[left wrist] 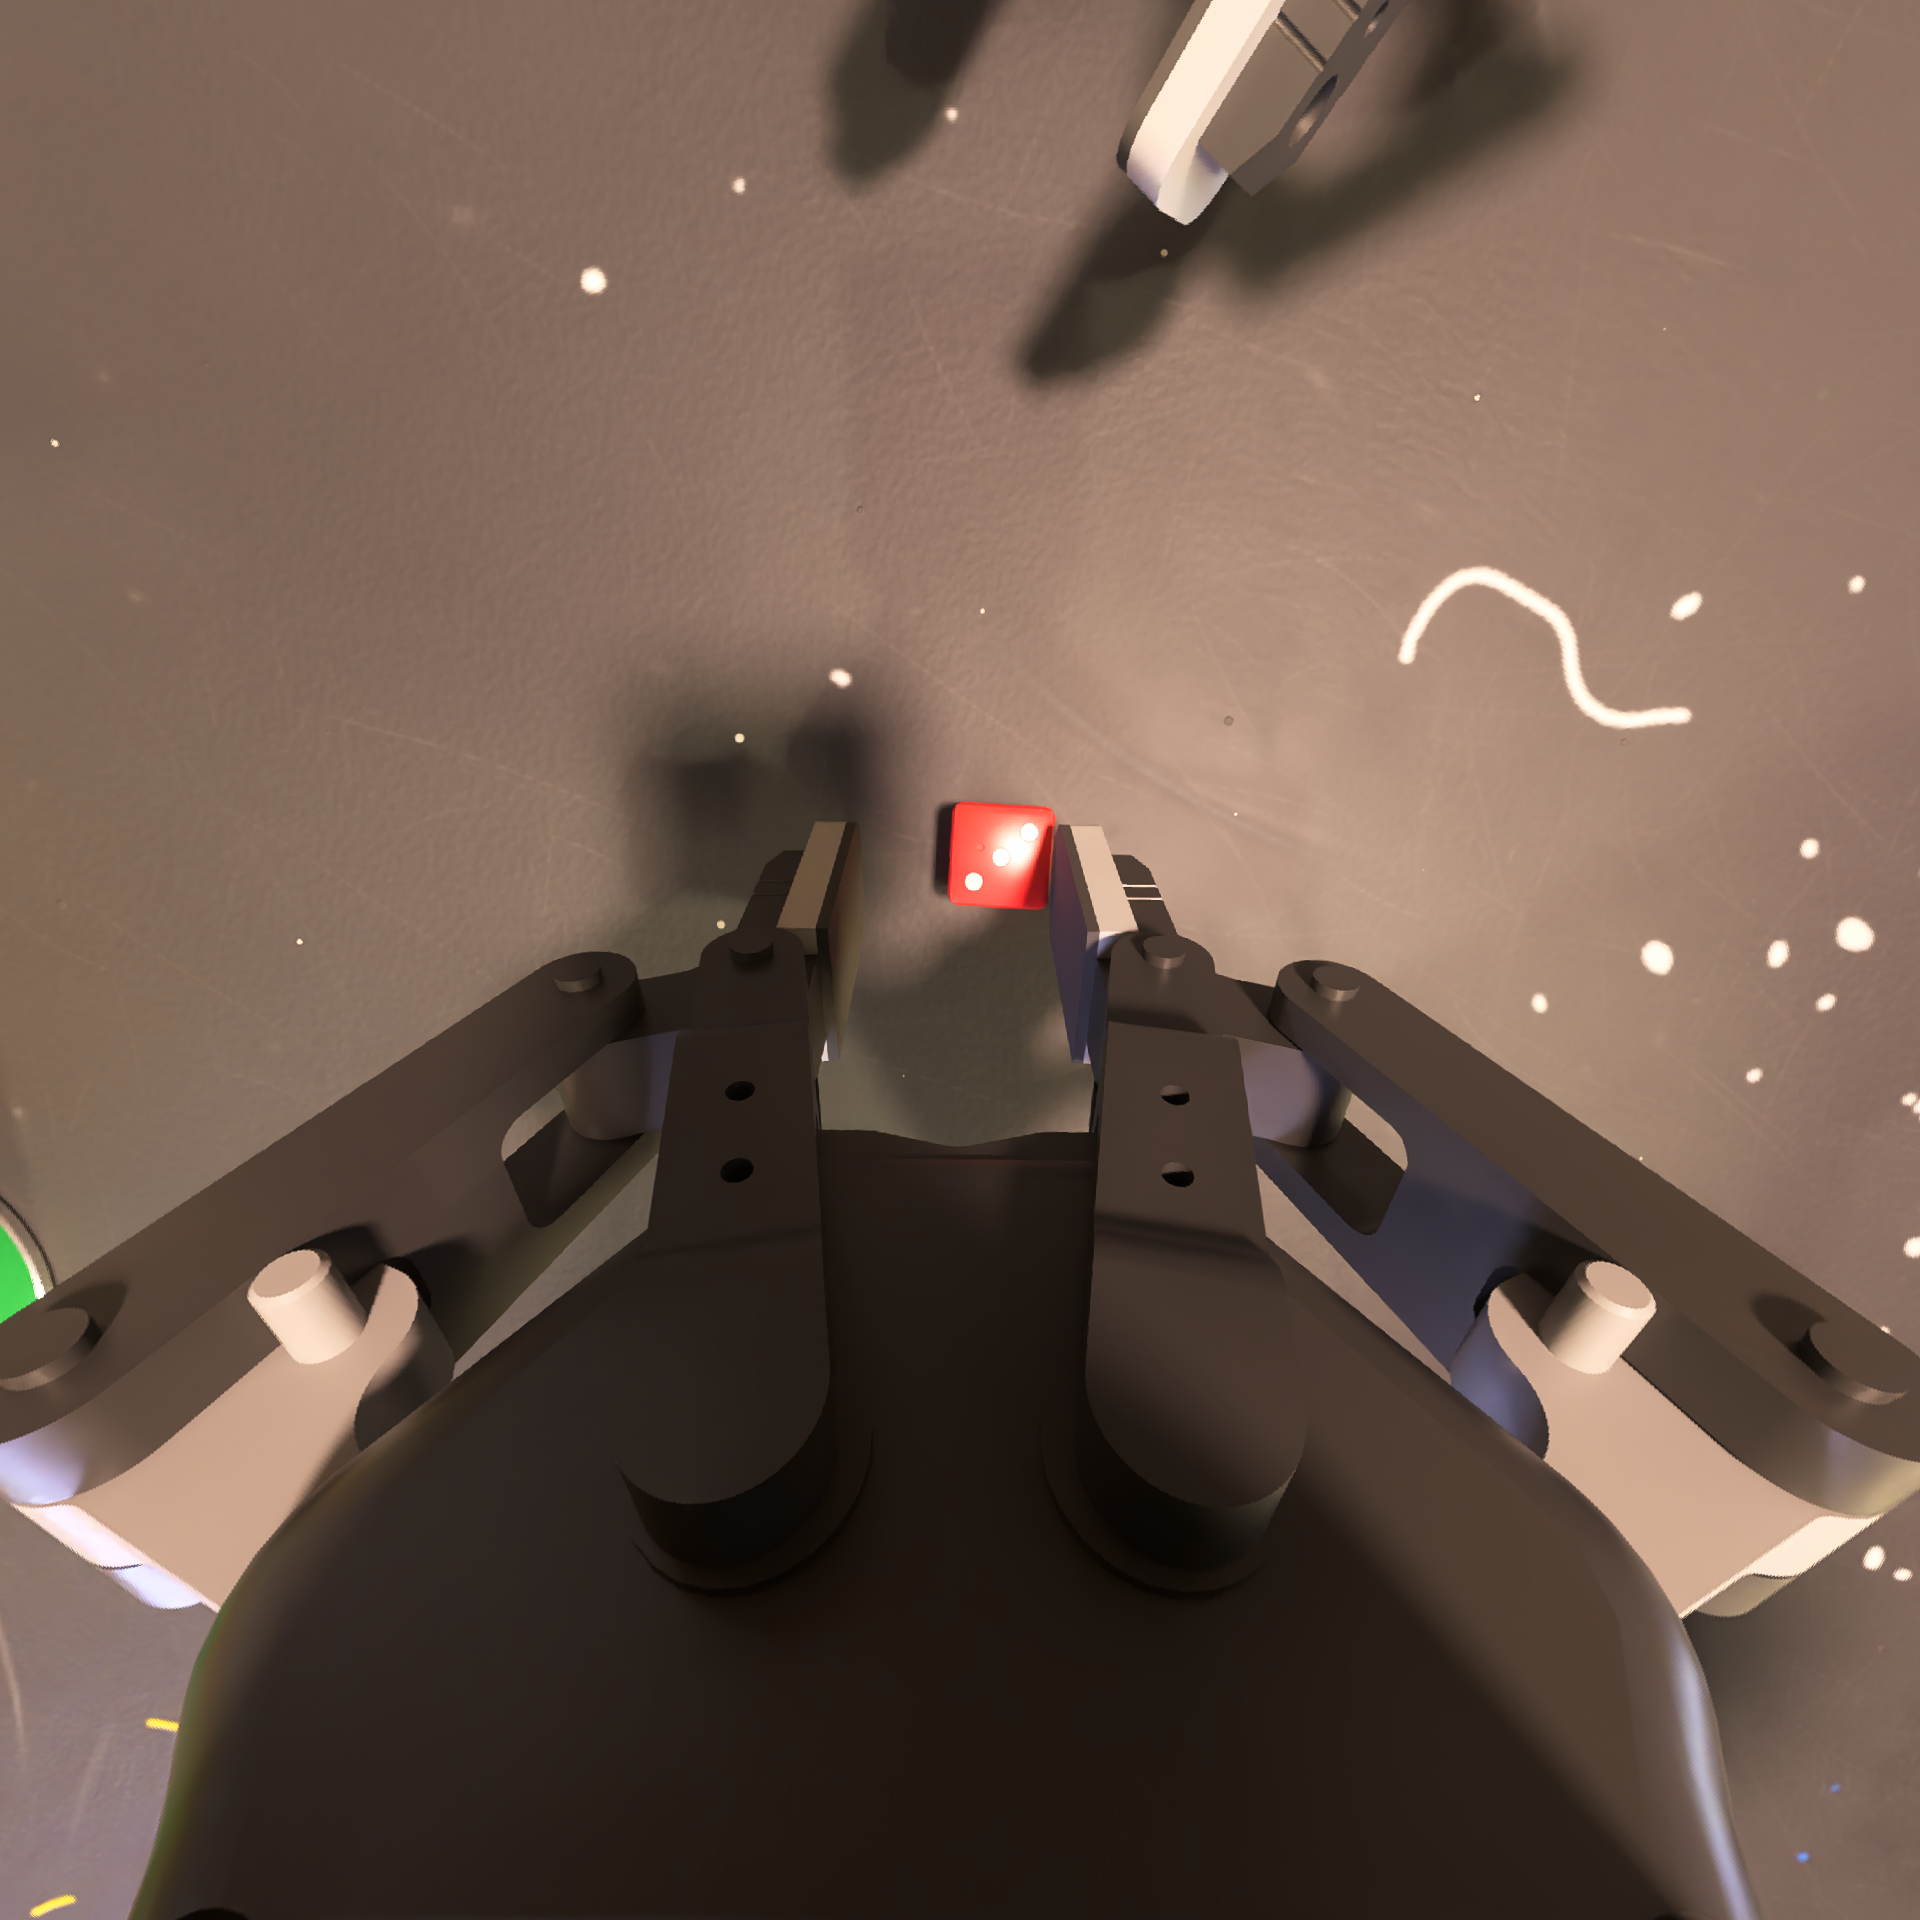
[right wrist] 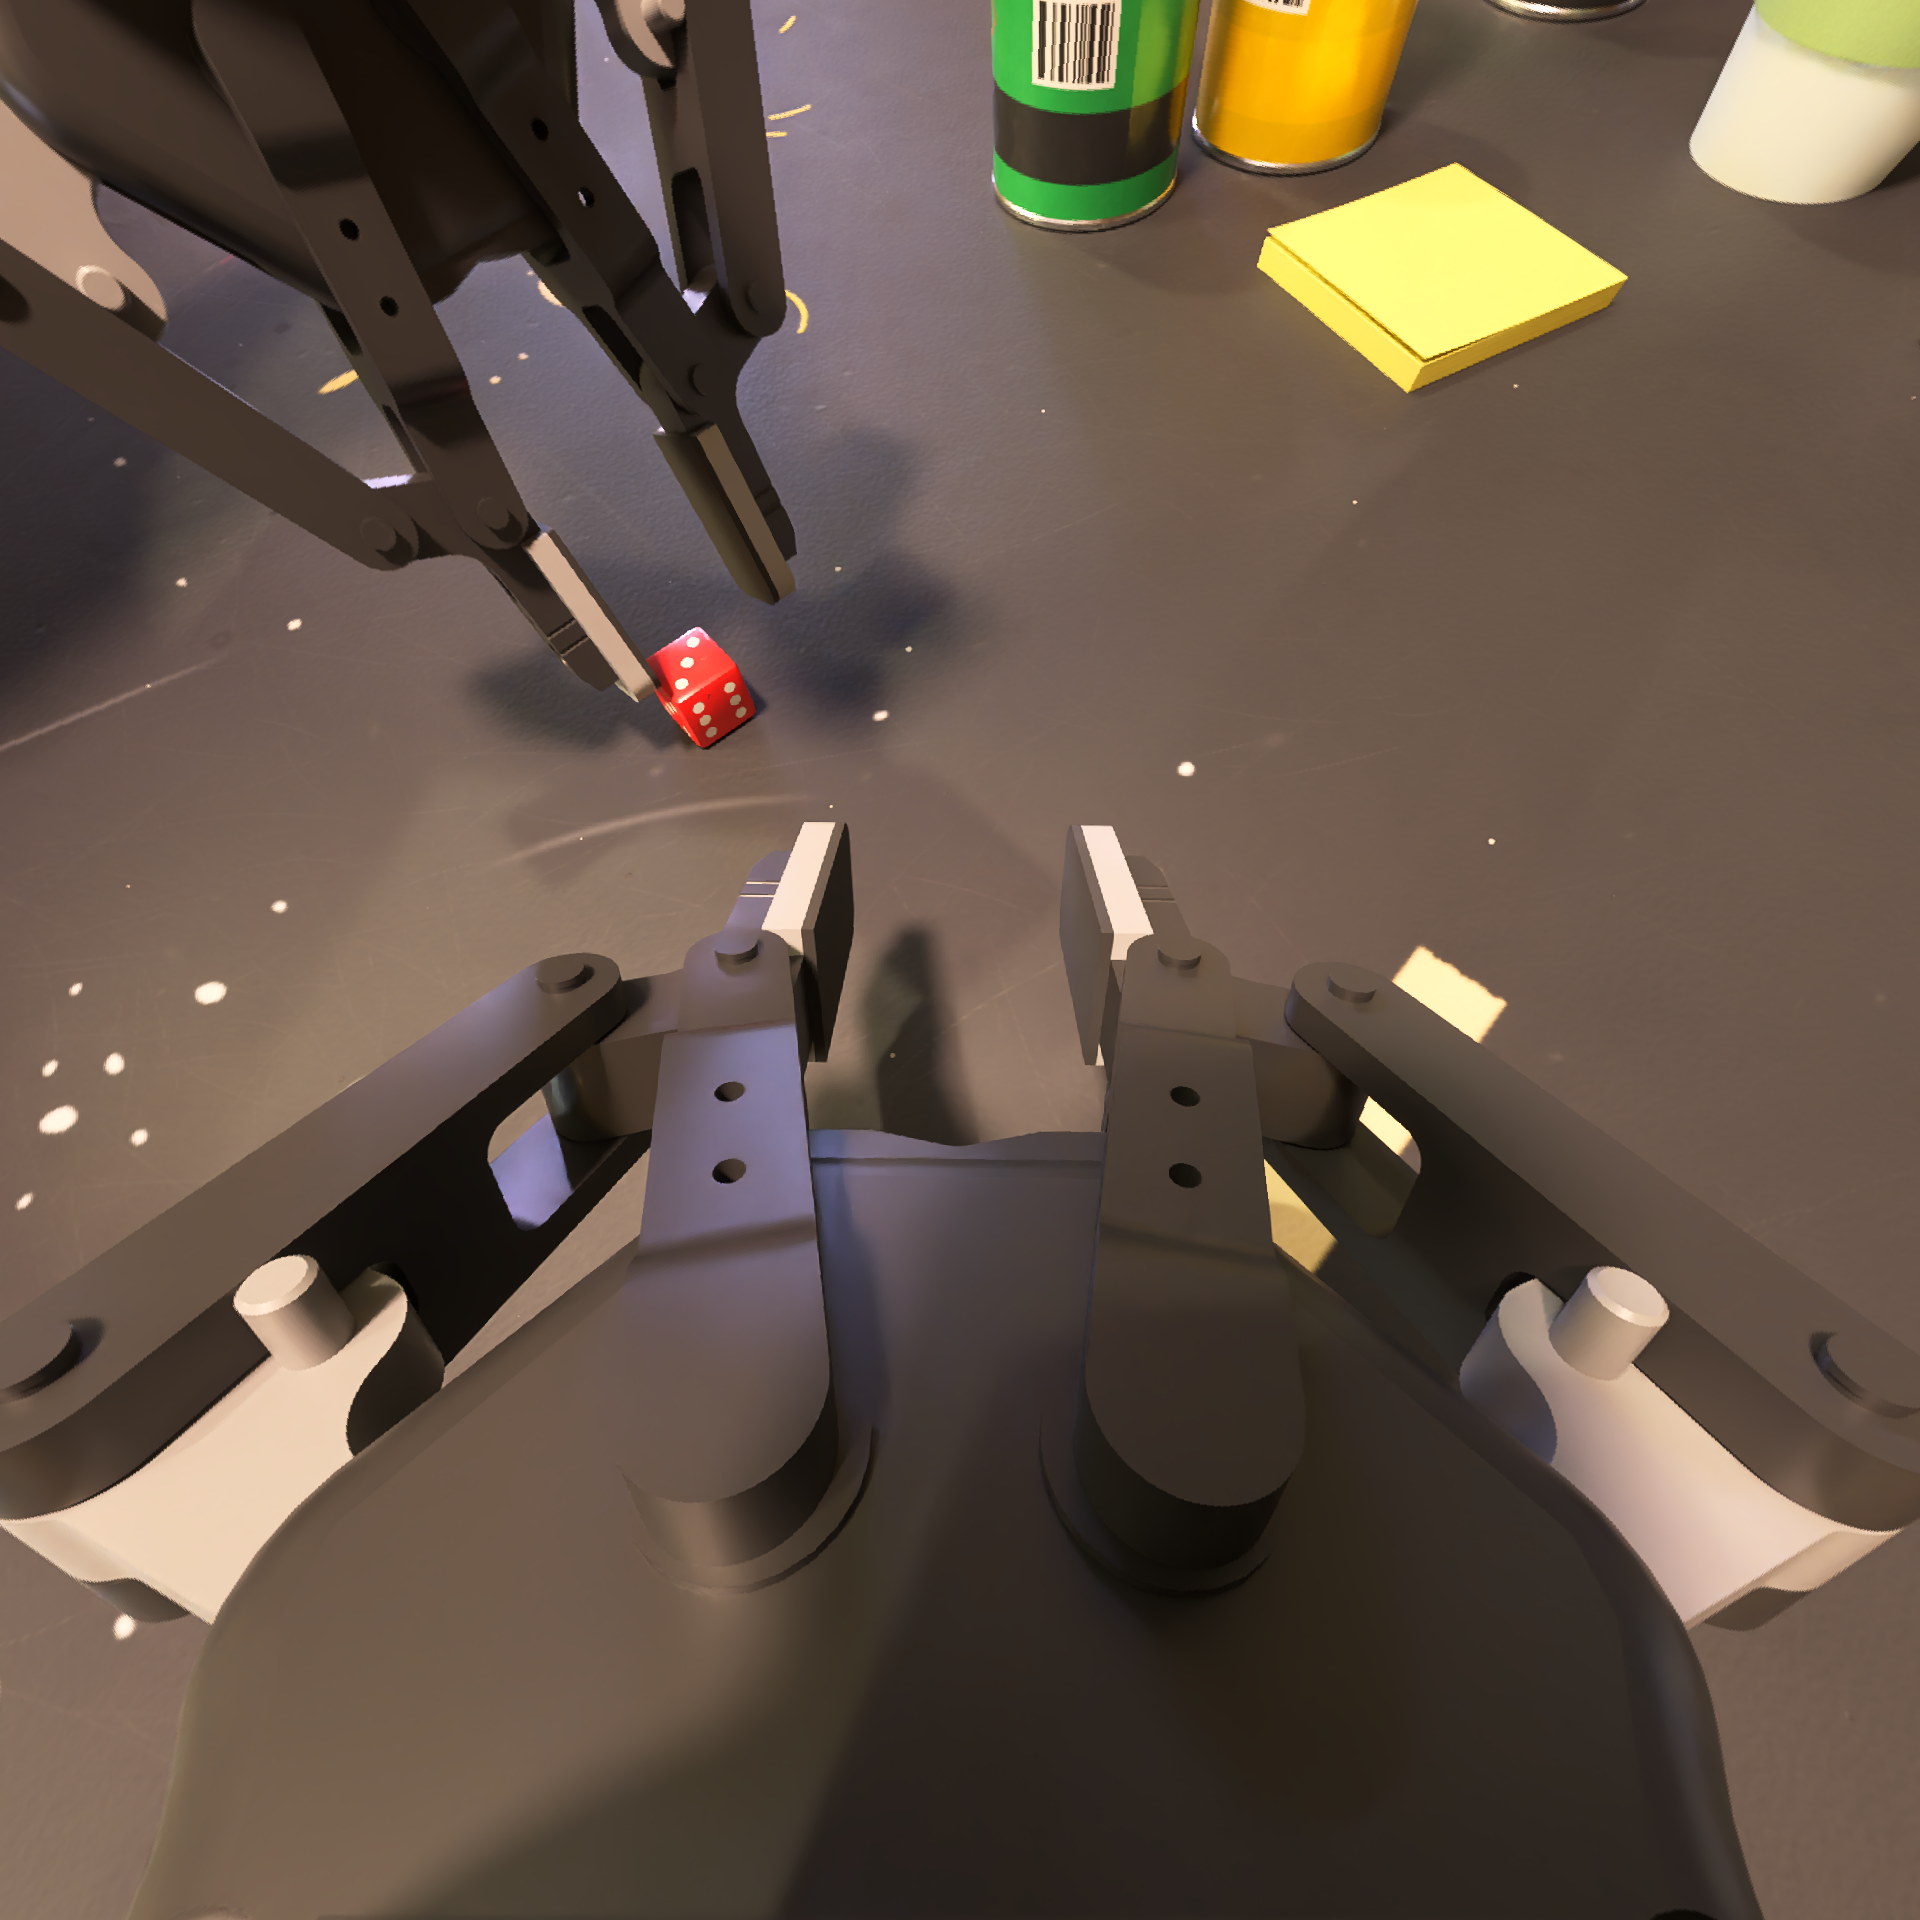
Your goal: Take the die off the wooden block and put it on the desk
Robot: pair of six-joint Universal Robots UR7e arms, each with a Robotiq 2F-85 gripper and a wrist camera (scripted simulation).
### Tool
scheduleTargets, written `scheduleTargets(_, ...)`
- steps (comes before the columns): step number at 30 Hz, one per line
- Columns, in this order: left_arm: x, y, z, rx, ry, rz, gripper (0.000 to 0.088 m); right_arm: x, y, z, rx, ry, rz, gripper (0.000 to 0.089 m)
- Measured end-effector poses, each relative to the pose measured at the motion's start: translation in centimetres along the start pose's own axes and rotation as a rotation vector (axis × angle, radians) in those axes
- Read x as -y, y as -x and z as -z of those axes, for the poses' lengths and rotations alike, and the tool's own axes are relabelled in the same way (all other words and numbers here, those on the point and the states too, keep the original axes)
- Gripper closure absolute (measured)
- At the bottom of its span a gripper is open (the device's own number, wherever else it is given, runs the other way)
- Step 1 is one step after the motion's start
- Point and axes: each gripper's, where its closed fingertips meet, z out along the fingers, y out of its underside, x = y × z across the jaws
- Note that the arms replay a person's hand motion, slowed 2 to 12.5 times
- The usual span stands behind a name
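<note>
The red die [left wrist: 1000,855] sits on the dark desk [left wrist: 520,520], with three white dots facing up in the left wrist view; the left claw [left wrist: 951,883] is spread wide and holds nothing, with one finger [left wrist: 1091,894] just at the die's 3 o'clock side; I cannot tell if it touches; the right claw [right wrist: 956,894] is wide too, holding nothing, near the die; at 1 o'clock of the right wrist view sit a yellow note pad [right wrist: 1439,272], a green can [right wrist: 1086,114] and a yellow can [right wrist: 1299,83].

Each claw [left wrist: 951,862] has dark grey linkages, pale knuckles, silver pins and flat fingertips [right wrist: 805,883].
</note>
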Motion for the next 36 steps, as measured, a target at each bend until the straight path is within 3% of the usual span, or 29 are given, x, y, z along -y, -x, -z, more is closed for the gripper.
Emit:
scheduleTargets(18, -0.9, 0.1, 2.9, 0.000, -0.041, 0.045, 0.0529, -0.3, 0.3, -0.3, -0.010, 0.031, 0.035, 0.0505)
scheduleTargets(36, -3.3, 1.4, 8.3, 0.039, -0.116, 0.160, 0.0515, -0.7, 0.9, -1.0, -0.014, 0.079, 0.095, 0.0472)
